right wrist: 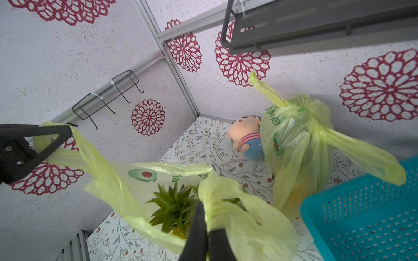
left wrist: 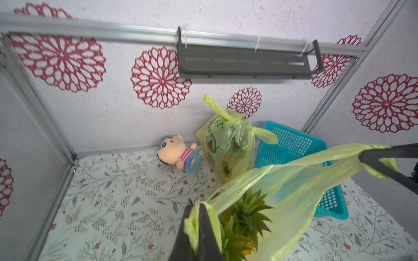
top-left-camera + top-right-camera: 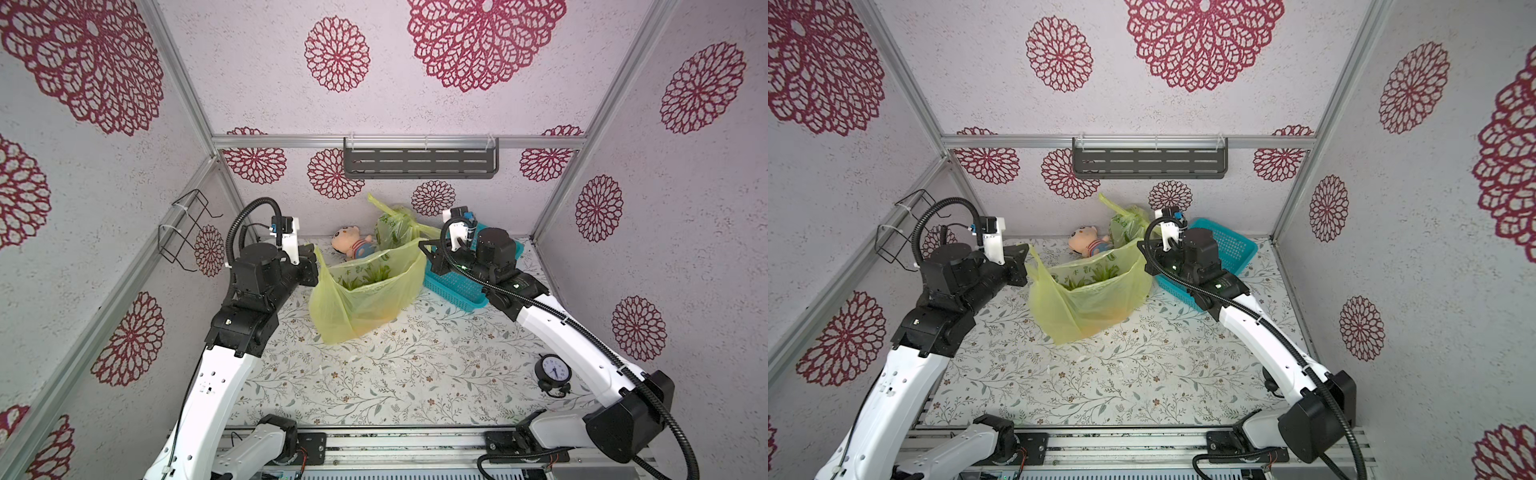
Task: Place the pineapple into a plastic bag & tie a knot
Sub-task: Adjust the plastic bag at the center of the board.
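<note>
A yellow-green plastic bag [image 3: 365, 299] [image 3: 1088, 303] stands on the table's far middle, its mouth pulled wide. The pineapple sits inside; its green crown [image 3: 365, 276] [image 2: 246, 217] [image 1: 174, 208] shows through the opening, with orange body dim through the film. My left gripper [image 3: 318, 254] [image 3: 1027, 249] [image 2: 196, 209] is shut on the bag's left handle. My right gripper [image 3: 424, 247] [image 3: 1142, 246] [image 1: 202, 209] is shut on the right handle, plastic bunched over its tips. Both hold the handles up and apart.
A second, knotted green bag [image 3: 395, 226] leans against the back wall beside a plush doll [image 3: 351, 245]. A teal basket [image 3: 453, 291] lies under the right wrist. A black clock [image 3: 552, 372] stands near the right arm. Grey shelf [image 3: 419, 162] and wire rack [image 3: 187, 228] hang on walls.
</note>
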Controlling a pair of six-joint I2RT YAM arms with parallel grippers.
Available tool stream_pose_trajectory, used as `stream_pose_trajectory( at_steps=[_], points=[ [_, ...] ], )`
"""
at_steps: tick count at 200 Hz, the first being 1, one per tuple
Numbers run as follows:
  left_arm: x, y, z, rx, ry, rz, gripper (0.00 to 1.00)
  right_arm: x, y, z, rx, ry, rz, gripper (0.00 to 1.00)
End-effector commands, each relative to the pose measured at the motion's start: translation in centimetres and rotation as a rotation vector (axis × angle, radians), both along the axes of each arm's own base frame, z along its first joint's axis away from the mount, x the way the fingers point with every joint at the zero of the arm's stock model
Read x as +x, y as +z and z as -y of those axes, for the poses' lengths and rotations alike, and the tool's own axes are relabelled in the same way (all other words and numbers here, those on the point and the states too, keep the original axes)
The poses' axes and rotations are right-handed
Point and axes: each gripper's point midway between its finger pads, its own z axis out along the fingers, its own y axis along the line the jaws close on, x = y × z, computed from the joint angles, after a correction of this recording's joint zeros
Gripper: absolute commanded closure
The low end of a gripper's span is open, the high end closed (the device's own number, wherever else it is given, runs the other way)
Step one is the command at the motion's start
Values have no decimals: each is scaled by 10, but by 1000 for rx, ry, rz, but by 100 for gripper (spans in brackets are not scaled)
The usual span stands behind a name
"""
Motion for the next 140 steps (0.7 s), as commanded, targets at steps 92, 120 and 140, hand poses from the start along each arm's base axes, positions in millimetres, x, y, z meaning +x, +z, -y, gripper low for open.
stream_pose_trajectory(
  at_steps=[92, 120, 140],
  points=[
    [34, 76, 11, -145, -78, 124, 100, 13, 106, 22, 82, -135, 190, 100],
    [54, 90, 15, -149, -109, 130, 100, 14, 113, 15, 89, -103, 199, 100],
    [57, 93, 23, -161, -158, 136, 100, 8, 108, 16, 81, -89, 191, 100]
  ],
)
